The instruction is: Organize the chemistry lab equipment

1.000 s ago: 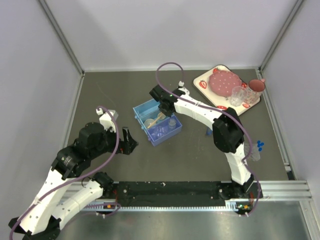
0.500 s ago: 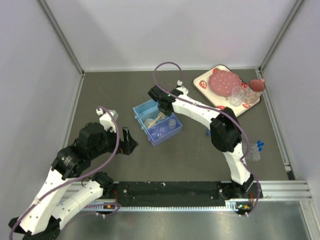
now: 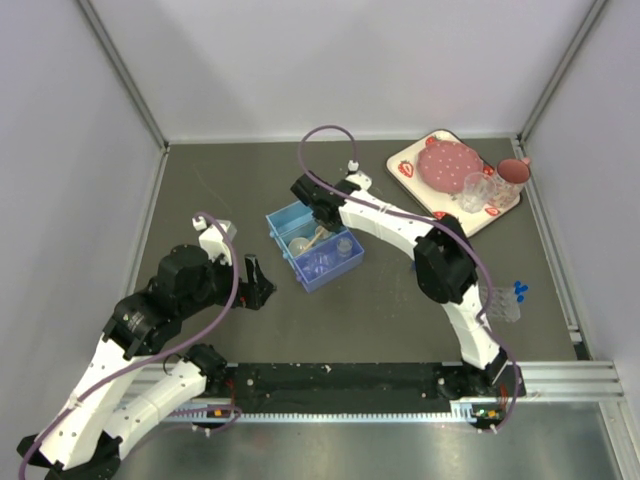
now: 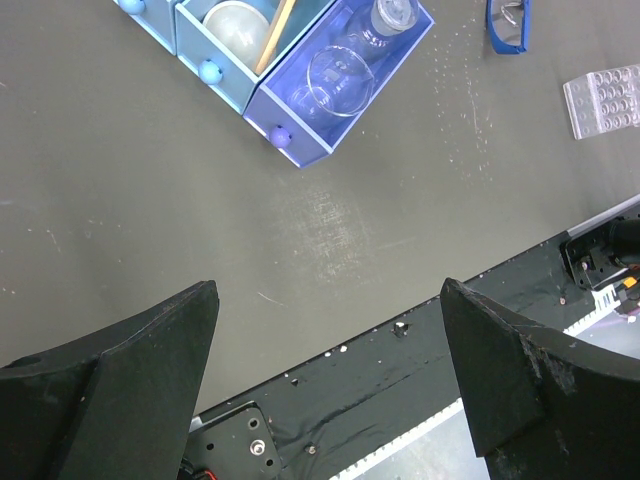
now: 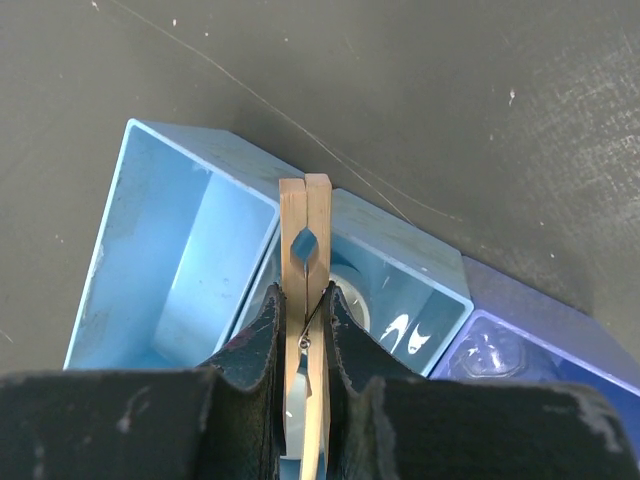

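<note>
1. The right gripper point(image 5: 303, 300) was pinched shut on the tongs point(image 5: 303, 215), which stuck straight out from between its fingers.
2. The tongs hung above the blue box point(image 3: 283, 216), over the wall between its empty end compartment and the middle one. I could not tell whether they touched that wall.
3. The box sat mid-table, with two light-blue compartments and a darker one at the near end.
4. A pale round dish point(image 4: 235, 25) lay in the middle compartment with a tan stick point(image 4: 278, 25) leaning across it (perhaps another pair of tongs, too cropped to say).
5. A clear dish point(image 4: 338, 78) lay in the darker compartment, and a clear vial point(image 4: 393, 12) stood just behind it.
6. The left gripper point(image 4: 328, 300) was spread wide and held nothing. It hovered over bare table point(image 4: 150, 170), near the box but apart from it.
7. A small blue piece point(image 4: 508, 25) lay on the table to the right of the box.
8. The clear rack point(image 3: 500, 304) lay by the right arm's base, with blue-capped tubes point(image 3: 520, 290) just beside it.
9. The strawberry tray point(image 3: 405, 168) sat in the far right corner, well apart from the box.
</note>
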